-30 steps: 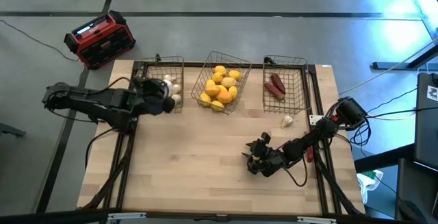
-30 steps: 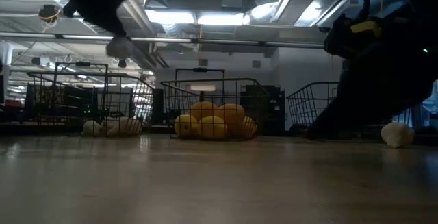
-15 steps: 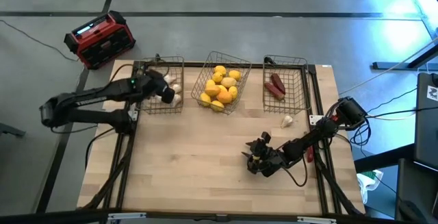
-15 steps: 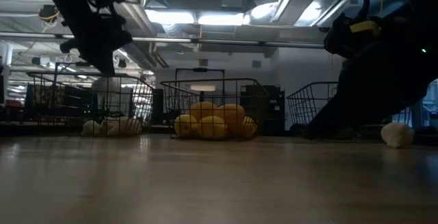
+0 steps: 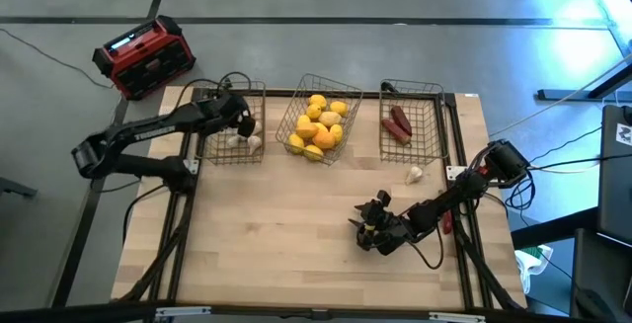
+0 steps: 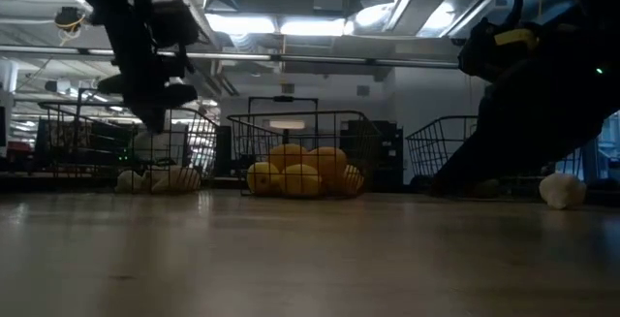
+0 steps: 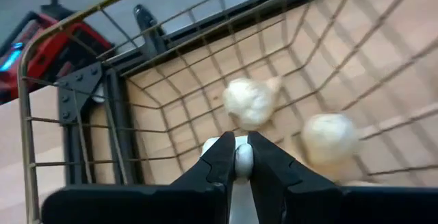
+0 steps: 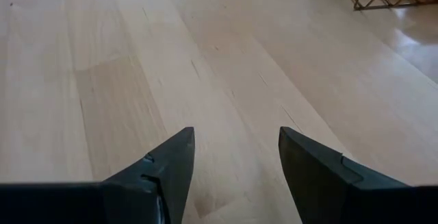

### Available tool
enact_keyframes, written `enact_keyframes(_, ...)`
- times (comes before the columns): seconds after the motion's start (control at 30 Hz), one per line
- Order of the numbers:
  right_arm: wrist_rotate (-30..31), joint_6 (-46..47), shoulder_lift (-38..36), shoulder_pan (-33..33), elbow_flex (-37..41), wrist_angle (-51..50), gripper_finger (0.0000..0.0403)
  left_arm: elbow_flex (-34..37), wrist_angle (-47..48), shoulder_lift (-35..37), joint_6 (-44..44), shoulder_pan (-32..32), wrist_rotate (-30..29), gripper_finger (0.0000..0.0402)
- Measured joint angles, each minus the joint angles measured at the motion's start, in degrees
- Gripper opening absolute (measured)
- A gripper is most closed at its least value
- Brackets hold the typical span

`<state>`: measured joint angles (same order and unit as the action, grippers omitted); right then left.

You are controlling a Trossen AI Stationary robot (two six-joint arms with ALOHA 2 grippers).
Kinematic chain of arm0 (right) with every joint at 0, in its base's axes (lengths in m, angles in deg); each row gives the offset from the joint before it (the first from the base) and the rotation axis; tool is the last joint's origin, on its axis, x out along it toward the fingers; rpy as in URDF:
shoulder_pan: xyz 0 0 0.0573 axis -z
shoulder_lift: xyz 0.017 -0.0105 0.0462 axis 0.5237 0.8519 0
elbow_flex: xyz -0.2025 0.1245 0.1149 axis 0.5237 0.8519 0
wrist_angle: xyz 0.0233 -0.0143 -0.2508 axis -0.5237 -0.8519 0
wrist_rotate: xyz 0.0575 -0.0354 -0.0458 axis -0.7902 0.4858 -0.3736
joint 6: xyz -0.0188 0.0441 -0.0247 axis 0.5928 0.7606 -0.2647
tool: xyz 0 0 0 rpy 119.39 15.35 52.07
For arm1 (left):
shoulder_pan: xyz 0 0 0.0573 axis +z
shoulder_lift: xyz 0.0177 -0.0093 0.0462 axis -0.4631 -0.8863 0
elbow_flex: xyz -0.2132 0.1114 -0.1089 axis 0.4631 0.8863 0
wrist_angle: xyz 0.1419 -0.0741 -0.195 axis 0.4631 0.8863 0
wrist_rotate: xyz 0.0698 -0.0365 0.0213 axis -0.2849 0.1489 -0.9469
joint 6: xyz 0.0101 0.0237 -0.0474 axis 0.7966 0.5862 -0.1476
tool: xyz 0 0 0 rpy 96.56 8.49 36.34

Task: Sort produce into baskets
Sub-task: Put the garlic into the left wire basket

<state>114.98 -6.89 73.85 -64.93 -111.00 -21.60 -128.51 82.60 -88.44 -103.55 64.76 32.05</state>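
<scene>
Left gripper (image 7: 236, 157) with one white bulb (image 7: 242, 157) over three baskets' (image 5: 318, 118) leftmost.

Overhead looks straight down; low camera sits level; both share the middle basket (image 5: 318, 116) (image 6: 298, 152).

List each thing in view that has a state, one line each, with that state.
left gripper: shut on a white bulb, over the left basket
right gripper: open, empty, low over bare table
left basket: holds white bulbs
middle basket: filled with yellow and orange fruit
right basket: holds dark red pieces
loose white bulb: on the table, unsorted
</scene>
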Motion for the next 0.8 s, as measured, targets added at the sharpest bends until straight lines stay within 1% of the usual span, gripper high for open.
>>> enact_keyframes(0.27,0.0,0.0,0.0,0.0,0.0,0.1,0.0211,0.0,-0.4,-7.7,0.5,2.1,-1.0,0.0033)
enact_keyframes(0.53,0.0,0.0,0.0,0.0,0.0,0.1,0.0211,0.0,-0.4,-9.5,-1.6,2.0,-0.7,0.0036)
enact_keyframes(0.63,0.0,0.0,0.0,0.0,0.0,0.1,0.0211,0.0,-0.4,-9.5,-1.4,2.0,-0.6,0.0053)
enact_keyframes(0.8,0.5,0.0,0.0,0.0,0.0,0.1,0.0211,0.0,-0.2,-9.5,-1.8,2.0,-0.5,0.0105)
